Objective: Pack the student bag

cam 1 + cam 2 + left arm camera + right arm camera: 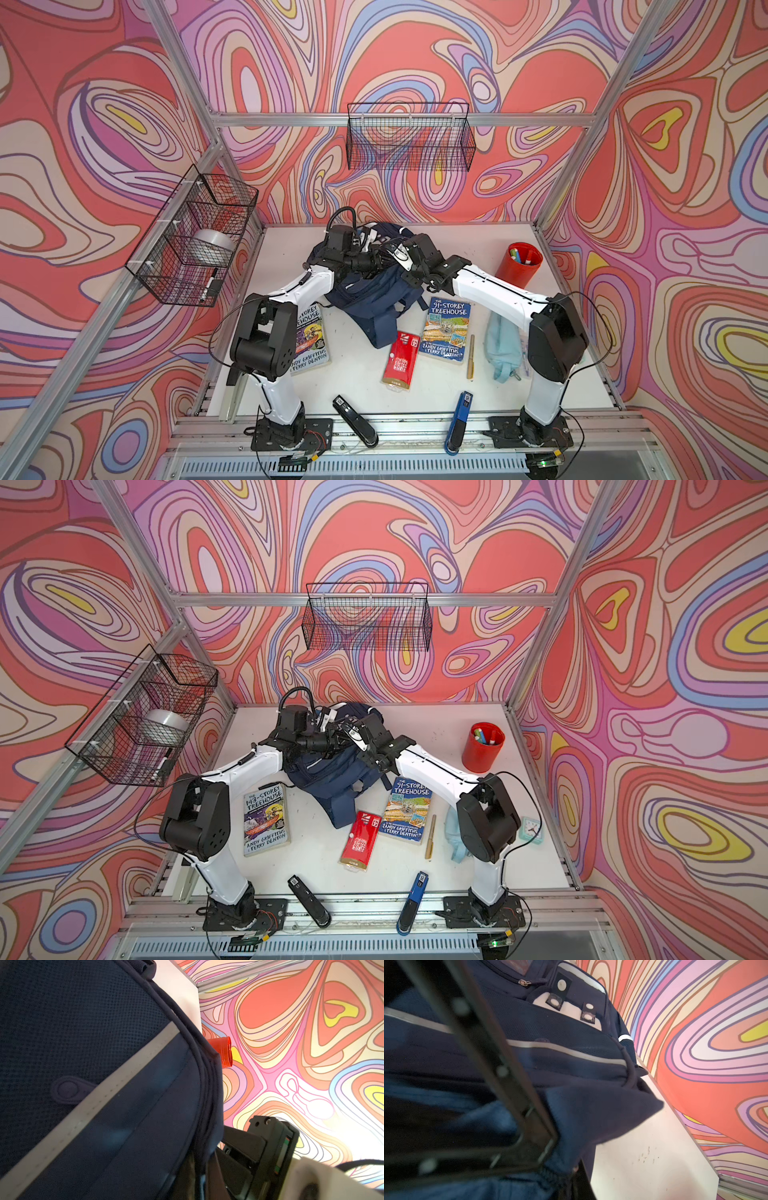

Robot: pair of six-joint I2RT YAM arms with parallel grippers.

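Observation:
The student bag [365, 299] [332, 779], navy with thin pale stripes, lies crumpled at the back middle of the white table [357, 374]. Both arms reach in over its upper part and meet there. In the left wrist view my left gripper [199, 1178] is shut on a fold of the bag's [104, 1064] edge fabric. In the right wrist view my right gripper [571, 1178] is shut on a bunched fold of the bag [571, 1053]. In both top views the left gripper [380, 261] [334, 738] and the right gripper [400, 254] [356, 732] sit almost touching.
In front of the bag lie two Treehouse books [266, 818] [446, 328], a red packet [401, 359], a gold pen [471, 357] and a light blue pouch [503, 349]. A red cup of markers [521, 262] stands back right. Black [355, 419] and blue [459, 419] staplers lie near the front rail.

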